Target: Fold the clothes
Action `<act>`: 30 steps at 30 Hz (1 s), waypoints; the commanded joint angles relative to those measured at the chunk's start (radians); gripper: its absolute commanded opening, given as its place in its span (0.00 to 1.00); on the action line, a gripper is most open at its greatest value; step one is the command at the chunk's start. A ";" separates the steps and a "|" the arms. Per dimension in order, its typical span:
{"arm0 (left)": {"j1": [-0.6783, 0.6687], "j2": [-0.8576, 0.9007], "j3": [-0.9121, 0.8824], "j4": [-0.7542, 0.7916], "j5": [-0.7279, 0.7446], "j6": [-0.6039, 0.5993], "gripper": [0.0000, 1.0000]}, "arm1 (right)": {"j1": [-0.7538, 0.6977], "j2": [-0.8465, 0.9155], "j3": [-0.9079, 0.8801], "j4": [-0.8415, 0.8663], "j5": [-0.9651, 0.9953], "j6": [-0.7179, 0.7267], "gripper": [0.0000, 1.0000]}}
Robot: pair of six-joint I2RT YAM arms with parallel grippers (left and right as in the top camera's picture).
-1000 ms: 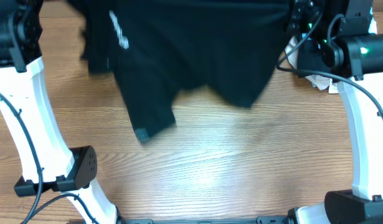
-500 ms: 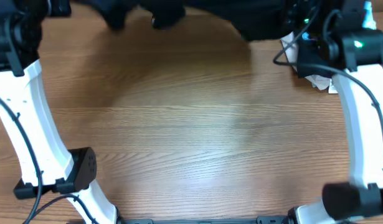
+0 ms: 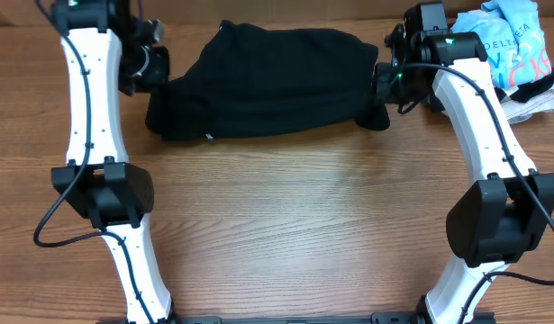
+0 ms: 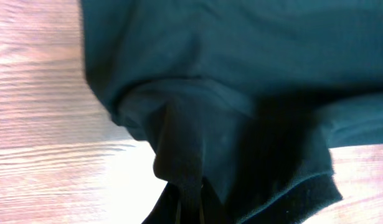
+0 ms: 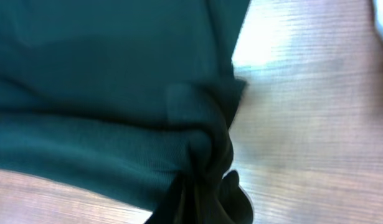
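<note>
While both of its ends are gripped, a black shirt of soft fabric [image 3: 267, 81] is seen stretched over the far part of a brown wood-grain table [image 3: 286, 225].

The garment hangs between the two arms, its gripped ends held well above the tabletop. Its left end is clamped by the left gripper [image 3: 158, 70], whose fingers are closed tight on a gathered fold, which is drawn to a pinch at the bottom of the left wrist view. Its right end is clamped likewise by the right gripper [image 3: 382, 85], with a knot of cloth squeezed there. A light-blue printed tee [image 3: 511, 36] is piled beyond the right arm, apart from the shirt.
</note>
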 commanded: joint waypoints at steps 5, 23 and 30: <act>-0.062 -0.219 -0.308 -0.003 -0.098 -0.057 0.04 | 0.015 -0.104 -0.082 -0.097 -0.013 0.124 0.04; -0.076 -0.496 -0.948 0.071 -0.192 -0.221 0.04 | 0.068 -0.480 -0.717 -0.090 -0.098 0.279 0.49; -0.078 -0.496 -1.012 0.123 -0.195 -0.215 0.09 | 0.104 -0.483 -0.742 -0.088 -0.097 0.279 0.55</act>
